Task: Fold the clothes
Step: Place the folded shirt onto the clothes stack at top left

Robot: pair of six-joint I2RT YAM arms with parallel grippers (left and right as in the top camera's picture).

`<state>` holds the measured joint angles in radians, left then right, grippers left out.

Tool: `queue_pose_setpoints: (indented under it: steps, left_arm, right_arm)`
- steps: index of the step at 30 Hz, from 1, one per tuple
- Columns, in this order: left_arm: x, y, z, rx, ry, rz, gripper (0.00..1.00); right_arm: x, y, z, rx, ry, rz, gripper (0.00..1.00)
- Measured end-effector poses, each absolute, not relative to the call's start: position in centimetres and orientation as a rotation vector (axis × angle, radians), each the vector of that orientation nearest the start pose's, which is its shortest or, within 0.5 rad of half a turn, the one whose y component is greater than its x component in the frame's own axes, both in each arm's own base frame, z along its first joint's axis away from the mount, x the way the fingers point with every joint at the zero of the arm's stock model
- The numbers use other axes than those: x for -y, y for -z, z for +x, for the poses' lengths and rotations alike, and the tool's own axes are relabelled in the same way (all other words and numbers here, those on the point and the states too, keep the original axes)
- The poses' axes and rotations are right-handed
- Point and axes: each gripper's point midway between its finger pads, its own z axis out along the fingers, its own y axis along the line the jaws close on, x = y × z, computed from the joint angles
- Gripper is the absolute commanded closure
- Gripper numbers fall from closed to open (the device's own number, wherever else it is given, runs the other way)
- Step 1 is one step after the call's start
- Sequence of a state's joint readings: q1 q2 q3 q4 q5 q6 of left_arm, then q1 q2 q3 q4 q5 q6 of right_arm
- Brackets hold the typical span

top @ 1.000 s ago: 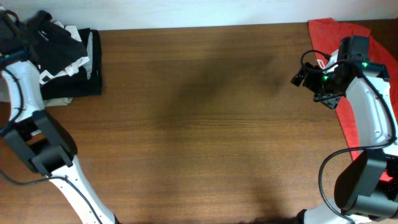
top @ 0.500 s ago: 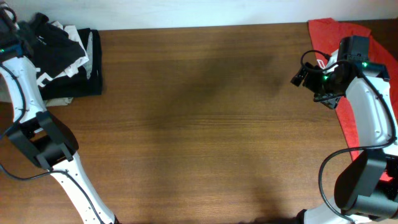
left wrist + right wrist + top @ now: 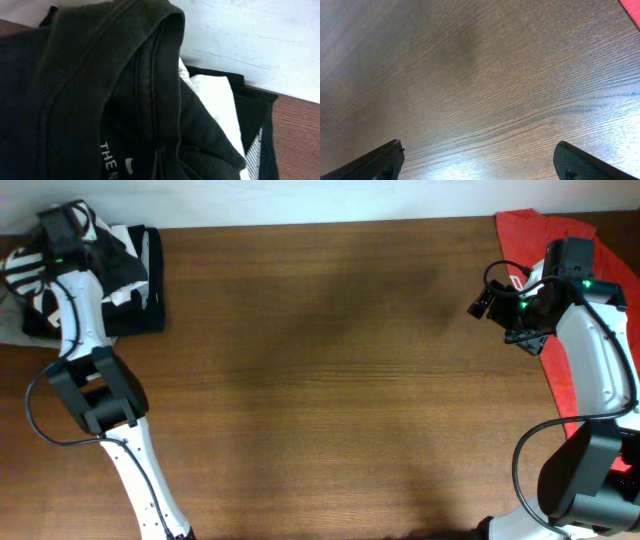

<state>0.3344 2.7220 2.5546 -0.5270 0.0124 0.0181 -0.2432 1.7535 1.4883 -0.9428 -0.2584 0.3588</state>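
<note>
The black T-shirt [image 3: 65, 90] lies bunched at the far left corner of the surface [image 3: 330, 380], on top of a white garment [image 3: 215, 95]; the left wrist view is filled with its dark fabric and small white print, too fine to read from overhead; the left pincer [image 3: 62, 228] sits over that heap, and it is closed; only the right wrist view shows the right pincer [image 3: 480, 167] spread wide, holding nothing, above the wood; overhead, a red T-shirt [image 3: 530, 230] lies beneath the right arm [image 3: 590, 350].
</note>
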Motion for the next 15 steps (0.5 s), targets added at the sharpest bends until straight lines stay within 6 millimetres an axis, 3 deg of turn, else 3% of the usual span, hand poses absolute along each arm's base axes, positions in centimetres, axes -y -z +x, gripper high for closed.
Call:
queue_pose_setpoints:
  steps: [5,8,11,13,14,15]
  left_arm:
    - [-22.4,-8.5,65.6,-2.285,-0.157,-0.354,0.92]
    - [-22.0,-9.6,64.7,-2.316,-0.146,-0.359,0.92]
    - [-20.9,-14.6,63.6,-2.297,-0.101,-0.338,0.77]
    - [-19.2,-19.3,62.5,-2.266,-0.018,-0.300,0.76]
    - [-18.0,-21.7,61.7,-2.249,0.035,-0.271,0.69]
    - [-15.8,-25.8,60.3,-2.215,0.134,-0.212,0.54]
  right_arm:
    - [5.5,-14.2,40.4,-2.664,-0.389,0.758,0.01]
    - [5.5,-14.2,40.4,-2.664,-0.388,0.759,0.01]
    - [5.5,-14.2,40.4,-2.664,-0.388,0.758,0.01]
    - [5.5,-14.2,40.4,-2.664,-0.389,0.758,0.01]
    - [5.5,-14.2,40.4,-2.663,-0.389,0.757,0.01]
    - [5.5,-14.3,40.5,-2.661,-0.388,0.757,0.01]
